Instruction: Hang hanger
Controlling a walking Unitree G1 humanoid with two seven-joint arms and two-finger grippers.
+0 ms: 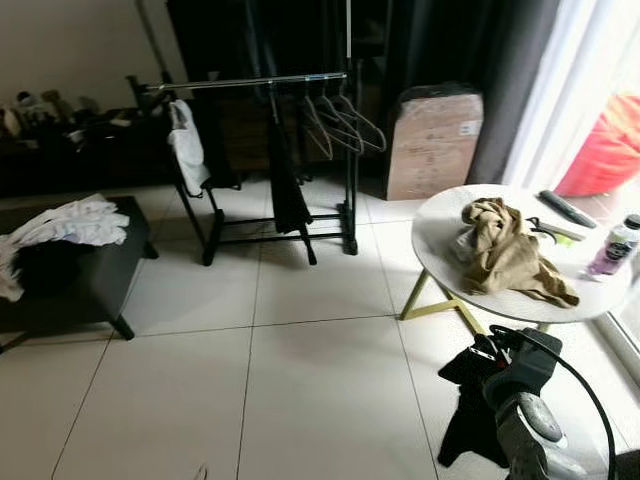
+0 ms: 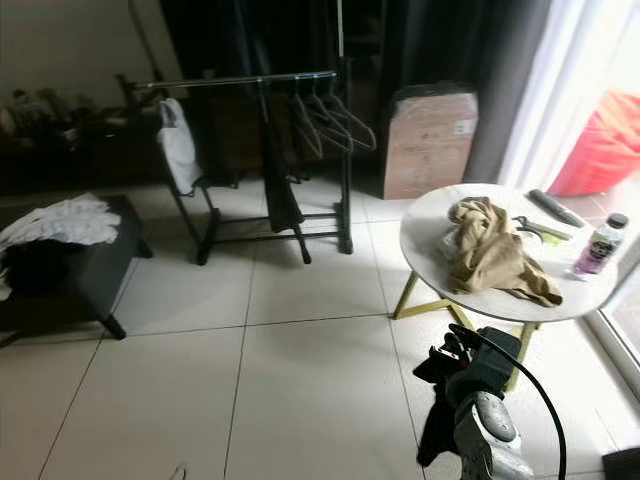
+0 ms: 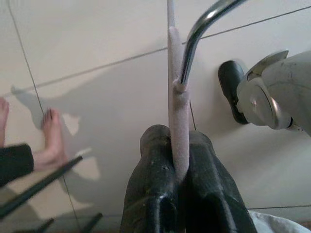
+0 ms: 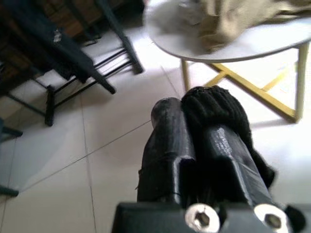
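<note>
My left gripper (image 3: 177, 141) is shut on the pale pink stem of a hanger (image 3: 178, 109), whose metal hook (image 3: 199, 29) curves away over the tiled floor. My right gripper (image 4: 187, 108) is shut on a black garment (image 4: 215, 109); the cloth hangs from that hand at the lower right (image 1: 468, 420), beside the round table. The clothes rack (image 1: 250, 82) stands at the back of the room. It carries several empty hangers (image 1: 340, 125), a white garment (image 1: 186, 148) and a dark one (image 1: 288, 180).
A round white table (image 1: 435, 225) on yellow legs at right holds a tan garment (image 1: 505, 255), a bottle (image 1: 615, 247) and a remote. A dark bench (image 1: 90, 285) with white clothes (image 1: 65, 225) stands at left. A cardboard box (image 1: 432, 145) leans behind. A person's bare feet (image 3: 51, 138) are near me.
</note>
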